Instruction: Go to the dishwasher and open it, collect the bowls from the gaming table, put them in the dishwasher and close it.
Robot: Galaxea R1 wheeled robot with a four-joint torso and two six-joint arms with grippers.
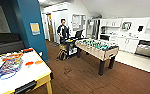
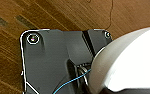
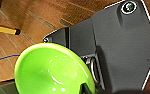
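Bowls: two on the gaming table (image 1: 28, 75), one red (image 1: 29, 63) and one orange (image 1: 38, 62), side by side near the middle of its glossy white worktop and touching or nearly so. A third, bright green bowl (image 3: 51, 70) sits close against the right hand in the right wrist view, its hollow facing the camera; a dark finger tip (image 3: 85, 88) overlaps its rim, so the right hand is grasping it.

Gaming table: yellow sides and legs, black fitting at the near end, at the lower left of the head view. Also on its worktop: a colourful printed sheet (image 1: 9, 65) and a red strip (image 1: 12, 57) towards the far end.

Dishwasher (image 1: 146, 48): stainless front, under the white kitchen counter at the far right of the head view, well apart from the gaming table. Whether its door is ajar cannot be told.

Foosball table (image 1: 97, 48): green field, dark legs, mid-room between gaming table and kitchen.

Person (image 1: 63, 30): standing behind a dark cart (image 1: 69, 47) beyond the foosball table.

Teal pillar (image 1: 31, 27): just behind the gaming table, bearing a yellow notice.

Floor (image 1: 81, 77): brown wood-look planks; pale flooring in the kitchen area.

Left hand: holding a bowl; the left wrist view has a dark plate, a white bowl and a thin blue cable (image 2: 71, 81) above the planks.
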